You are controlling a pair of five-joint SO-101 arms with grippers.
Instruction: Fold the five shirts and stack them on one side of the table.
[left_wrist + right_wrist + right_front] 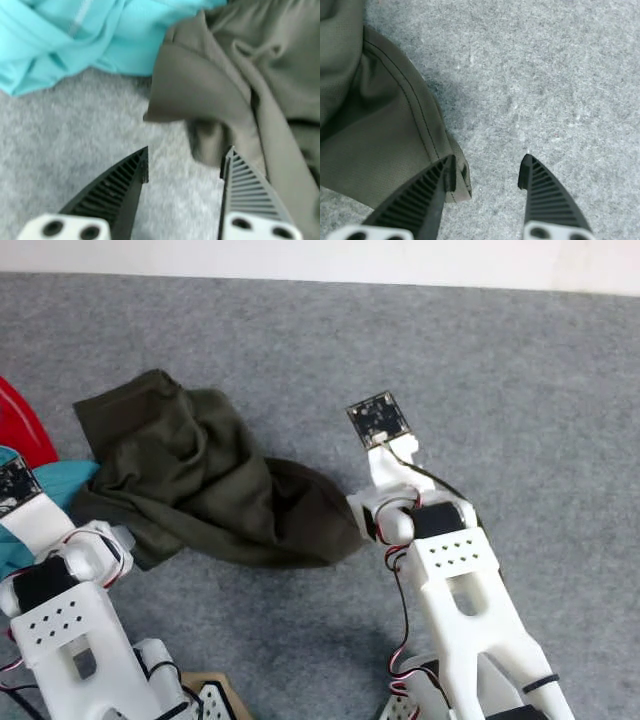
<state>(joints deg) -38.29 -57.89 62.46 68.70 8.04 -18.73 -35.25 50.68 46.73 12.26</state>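
Tip: left gripper (187,152) and right gripper (488,160) (both wide, empty) should pinch the olive shirt (190,480) by its edges, then pull flat.

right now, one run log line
left hand: open at crumpled olive-green cloth shirt edge | right hand: open at its corner | turquoise cloth shirt: crumpled, beside it

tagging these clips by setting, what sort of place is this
Probably a robotics lab bench: a grey felt-covered table, white plastic robot arms, and a crumpled olive-green fabric shirt beside a turquoise fabric shirt.
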